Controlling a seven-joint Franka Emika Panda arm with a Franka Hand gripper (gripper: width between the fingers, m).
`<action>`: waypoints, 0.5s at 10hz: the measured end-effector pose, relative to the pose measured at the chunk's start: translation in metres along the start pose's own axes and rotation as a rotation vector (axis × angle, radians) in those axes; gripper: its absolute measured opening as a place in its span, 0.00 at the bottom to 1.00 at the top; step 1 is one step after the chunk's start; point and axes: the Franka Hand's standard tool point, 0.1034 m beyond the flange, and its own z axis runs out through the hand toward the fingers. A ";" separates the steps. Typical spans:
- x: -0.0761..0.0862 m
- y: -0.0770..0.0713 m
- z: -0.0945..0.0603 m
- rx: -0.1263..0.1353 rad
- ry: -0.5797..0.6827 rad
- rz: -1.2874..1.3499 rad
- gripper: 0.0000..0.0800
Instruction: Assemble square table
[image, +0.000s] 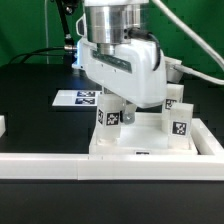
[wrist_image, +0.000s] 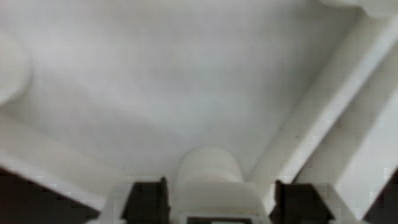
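The square table top (image: 205, 143) is a white tray with a raised rim, lying at the front on the exterior view's right. My gripper (image: 110, 108) is shut on a white tagged leg block (image: 108, 116) and holds it upright over the top's near-left corner. I cannot tell whether the block touches the top. Two more tagged leg blocks (image: 180, 128) stand upright on the top's right side. In the wrist view the leg (wrist_image: 214, 178) sits between my dark fingers (wrist_image: 148, 200), with the top's white surface (wrist_image: 160, 90) filling the picture.
The marker board (image: 72, 98) lies flat on the black table behind the top. The long white border rail (image: 40, 166) runs along the front edge. A small white piece (image: 2, 125) shows at the far left.
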 end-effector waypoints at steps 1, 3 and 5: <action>0.000 -0.007 0.000 0.031 -0.008 0.119 0.36; -0.006 -0.018 0.002 0.043 -0.015 0.250 0.36; -0.006 -0.019 0.002 0.044 -0.015 0.299 0.36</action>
